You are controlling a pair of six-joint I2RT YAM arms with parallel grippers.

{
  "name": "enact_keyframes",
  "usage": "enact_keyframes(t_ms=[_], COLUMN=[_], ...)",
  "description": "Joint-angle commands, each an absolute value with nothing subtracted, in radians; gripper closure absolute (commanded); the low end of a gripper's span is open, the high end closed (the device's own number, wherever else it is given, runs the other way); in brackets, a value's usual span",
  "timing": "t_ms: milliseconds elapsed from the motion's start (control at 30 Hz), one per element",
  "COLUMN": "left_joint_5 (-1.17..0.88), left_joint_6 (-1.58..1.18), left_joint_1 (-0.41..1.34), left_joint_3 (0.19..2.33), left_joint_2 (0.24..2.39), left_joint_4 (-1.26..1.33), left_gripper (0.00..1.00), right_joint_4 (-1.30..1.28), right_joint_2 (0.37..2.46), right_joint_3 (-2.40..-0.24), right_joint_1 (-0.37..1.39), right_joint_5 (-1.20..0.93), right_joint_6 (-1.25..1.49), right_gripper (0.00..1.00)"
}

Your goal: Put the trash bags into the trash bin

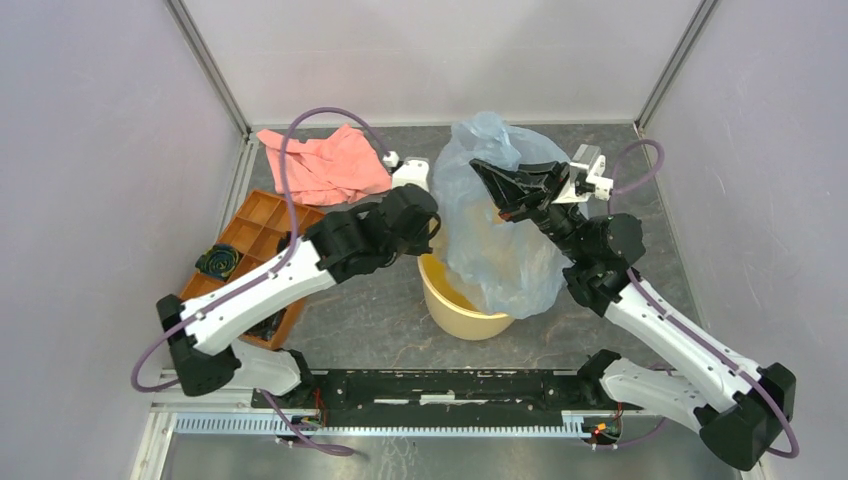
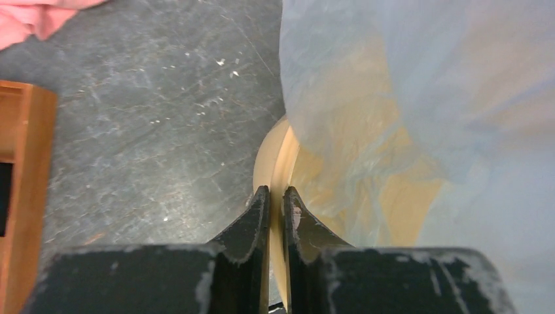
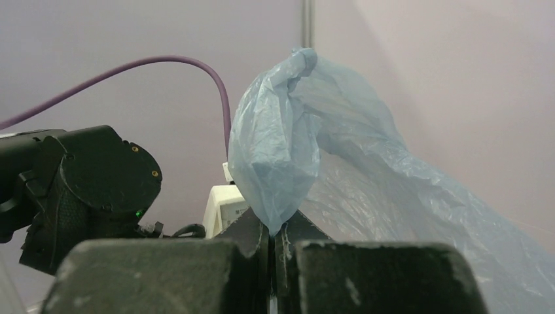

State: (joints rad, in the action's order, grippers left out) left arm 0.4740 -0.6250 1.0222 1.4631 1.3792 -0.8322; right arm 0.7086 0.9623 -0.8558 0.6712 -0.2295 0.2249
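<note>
The table [image 1: 380, 300] is dark grey and speckled, with pale lilac walls around it. The trash bag [image 1: 505, 250] is the biggest thing on it. It stands puffed up over the middle of the table. Its bottom part hangs down into the trash bin [image 1: 470, 322] and its top sticks up high above the rim.

I think the bag is very light, thin and floppy. It is see-through and crinkly, so it may slip or tear if it is pulled hard. A bunched fold near its edge looks like the best place to pinch it. The bin looks smooth and stiff, and so light that it could tip over.

The right gripper [image 3: 271, 226] is pinched tight on a fold of the bag and holds it up. The left gripper [image 2: 276, 196] is squeezed onto the bin's rim at 9 o'clock, one finger inside and one outside.

A pink cloth [image 1: 325, 165] lies at 11 o'clock from the bin. An orange tray [image 1: 262, 225] with little boxes sits at 9 o'clock. Both are well apart from the bin. The puffed-up top of the bag is what gets in the way, I think.
</note>
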Motion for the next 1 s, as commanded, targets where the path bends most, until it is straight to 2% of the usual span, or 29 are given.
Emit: enact_keyframes(t_ms=[0, 33, 100, 233, 333, 367, 467, 567, 633, 700, 867, 967], left_joint_5=[0.557, 0.554, 0.531, 0.489, 0.478, 0.460, 0.313, 0.033, -0.084, -0.029, 0.362, 0.397], left_joint_6=[-0.667, -0.671, -0.676, -0.682, -0.676, -0.666, -0.612, -0.576, -0.596, -0.586, -0.493, -0.463], left_joint_1=[1.020, 1.020, 1.020, 1.020, 1.020, 1.020, 1.020, 1.022, 1.039, 1.116, 1.293, 1.298], left_joint_3=[1.462, 1.462, 1.449, 1.402, 1.377, 1.374, 1.369, 1.336, 1.310, 1.319, 1.436, 1.383], left_joint_2=[1.286, 1.280, 1.267, 1.222, 1.146, 1.127, 1.020, 0.973, 1.012, 1.089, 1.256, 1.266], left_joint_4=[-0.803, -0.802, -0.793, -0.785, -0.806, -0.809, -0.738, -0.550, -0.436, -0.389, -0.407, -0.304], left_gripper=[0.98, 0.93, 0.76, 0.52, 0.35, 0.32, 0.17, 0.12, 0.03, 0.00, 0.03, 0.04], right_joint_4=[0.909, 0.929, 0.944, 0.928, 0.864, 0.847, 0.778, 0.769, 0.754, 0.747, 0.711, 0.693], right_joint_2=[1.027, 1.048, 1.075, 1.086, 1.069, 1.063, 1.057, 1.059, 1.064, 1.068, 1.067, 1.056], right_joint_3=[-0.897, -0.914, -0.943, -0.948, -0.936, -0.935, -0.960, -0.971, -0.986, -0.995, -1.010, -1.014], right_joint_1=[0.669, 0.669, 0.668, 0.668, 0.668, 0.668, 0.669, 0.668, 0.668, 0.668, 0.668, 0.669], right_joint_5=[-0.334, -0.344, -0.347, -0.322, -0.286, -0.277, -0.265, -0.250, -0.237, -0.226, -0.216, -0.206], right_joint_6=[0.389, 0.415, 0.451, 0.470, 0.449, 0.445, 0.438, 0.457, 0.481, 0.505, 0.529, 0.532], right_gripper=[0.99, 0.99, 0.99, 0.99, 0.99, 0.99, 0.99, 0.99, 0.99, 0.99, 0.99, 0.99])
